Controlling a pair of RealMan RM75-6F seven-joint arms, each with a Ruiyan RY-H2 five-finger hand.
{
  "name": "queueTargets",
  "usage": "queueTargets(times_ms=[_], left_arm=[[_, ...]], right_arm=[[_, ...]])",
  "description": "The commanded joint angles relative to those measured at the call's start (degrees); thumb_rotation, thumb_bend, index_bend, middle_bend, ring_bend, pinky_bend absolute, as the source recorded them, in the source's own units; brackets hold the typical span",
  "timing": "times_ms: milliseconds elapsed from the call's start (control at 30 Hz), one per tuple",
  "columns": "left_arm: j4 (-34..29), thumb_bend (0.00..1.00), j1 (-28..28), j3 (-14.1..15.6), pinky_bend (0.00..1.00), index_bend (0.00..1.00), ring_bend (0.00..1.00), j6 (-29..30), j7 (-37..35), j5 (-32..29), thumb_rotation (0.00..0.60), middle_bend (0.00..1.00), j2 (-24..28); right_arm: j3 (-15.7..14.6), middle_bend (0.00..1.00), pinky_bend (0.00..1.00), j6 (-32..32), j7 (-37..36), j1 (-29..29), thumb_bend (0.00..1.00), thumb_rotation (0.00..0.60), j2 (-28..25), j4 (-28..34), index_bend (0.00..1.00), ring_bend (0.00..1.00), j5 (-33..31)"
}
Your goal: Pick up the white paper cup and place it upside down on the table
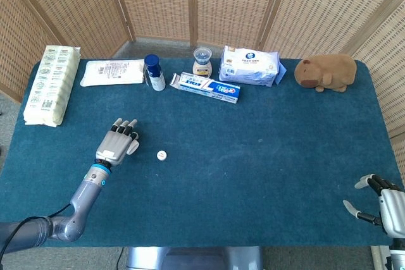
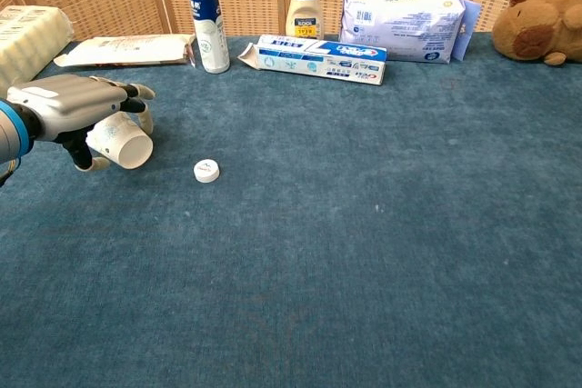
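Observation:
In the chest view the white paper cup [image 2: 122, 142] lies tilted on its side under my left hand [image 2: 71, 108], mouth toward the lower right. The hand's palm faces down and its fingers wrap around the cup. From the head view my left hand [image 1: 118, 143] covers the cup almost completely, at the left of the blue table [image 1: 266, 150]. My right hand [image 1: 378, 202] sits at the table's near right corner, fingers apart, holding nothing.
A small white cap [image 2: 206, 170] lies just right of the cup. Along the far edge stand a blue bottle [image 2: 206, 17], a toothpaste box [image 2: 314, 57], a small jar [image 2: 305, 6], a wipes pack [image 2: 405, 12] and a brown plush [image 2: 541, 26]. Packets [image 1: 50, 83] lie far left.

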State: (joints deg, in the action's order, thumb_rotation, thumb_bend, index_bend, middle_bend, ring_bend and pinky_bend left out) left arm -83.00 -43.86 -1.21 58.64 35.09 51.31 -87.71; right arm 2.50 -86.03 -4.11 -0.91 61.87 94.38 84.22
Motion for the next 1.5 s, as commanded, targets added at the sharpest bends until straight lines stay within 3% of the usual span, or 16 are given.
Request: queueTargets(times_ms=[33,200,567,700,767,800,933,1133,1367,1500], left_arm=[[-0.17,0.31,0.26,-0.48,0.05,0.48,0.0,0.09,-0.31,0.16,0.6,0.01,0.24],[-0.33,0.32,0.67,-0.69,0.05,0.53,0.0,-0.04,-0.27,0.18,0.6,0.02,0.61],[-2.45,0.32,1.68,-2.81,0.05,0.54,0.0,0.09,-3.54,0.8,0.6,0.04,1.99],[-7.54,0.33,2.52,-6.11,0.05,0.54,0.0,-1.35,-10.51,-0.29,0.6,0.06,4.77],[-11.16,0.34,3.25,-9.09,0.05,0.54,0.0,-2.88,-16.61,-2.03,0.6,0.06,6.85],[-14.64,0.35,4.26,-12.81,0.05,0.54,0.0,-4.21,-23.65,-5.11,0.6,0.06,7.97],[-18.44,0.35,4.88,-16.25,0.05,0.54,0.0,-11.03,-33.01,-10.04,0.6,0.06,11.71],[-18.48,0.35,3.83,-18.49,0.05,0.54,0.0,-21.53,-42.57,-19.14,0.6,0.07,13.93],[-16.53,0.35,2.86,-19.26,0.05,0.54,0.0,-27.96,-49.29,-23.67,0.6,0.07,14.28],[-15.44,0.34,3.06,-19.84,0.05,0.54,0.0,-28.77,-52.0,-22.62,0.6,0.07,13.01]], right_arm=[[0.03,0.37,0.42,-0.2,-0.11,-0.08,0.26,0.411,0.0,-0.03,0.45,0.4,0.05],[0.18,0.37,0.42,-0.61,-0.39,-0.13,0.26,0.41,0.29,-0.35,0.45,0.4,0.25],[0.29,0.37,0.42,-0.64,-0.45,0.06,0.26,0.408,0.57,-0.48,0.45,0.4,0.6],[0.3,0.37,0.42,-0.5,-0.61,0.22,0.26,0.409,0.81,-0.61,0.45,0.4,0.76],[0.27,0.37,0.42,-0.52,-0.87,0.26,0.26,0.411,1.02,-0.82,0.45,0.4,0.93],[0.28,0.37,0.42,-0.62,-1.09,0.22,0.26,0.411,1.1,-0.94,0.45,0.4,0.96],[0.27,0.37,0.42,-0.93,-1.67,0.11,0.26,0.411,1.22,-1.4,0.45,0.4,1.15],[0.25,0.37,0.42,-1.12,-2.4,0.05,0.26,0.413,1.32,-1.74,0.45,0.4,1.36],[0.34,0.37,0.42,-1.5,-3.12,-0.22,0.26,0.412,1.19,-2.07,0.45,0.4,1.19],[0.3,0.37,0.42,-1.33,-3.26,-0.19,0.26,0.412,1.28,-2.29,0.45,0.4,1.17]])
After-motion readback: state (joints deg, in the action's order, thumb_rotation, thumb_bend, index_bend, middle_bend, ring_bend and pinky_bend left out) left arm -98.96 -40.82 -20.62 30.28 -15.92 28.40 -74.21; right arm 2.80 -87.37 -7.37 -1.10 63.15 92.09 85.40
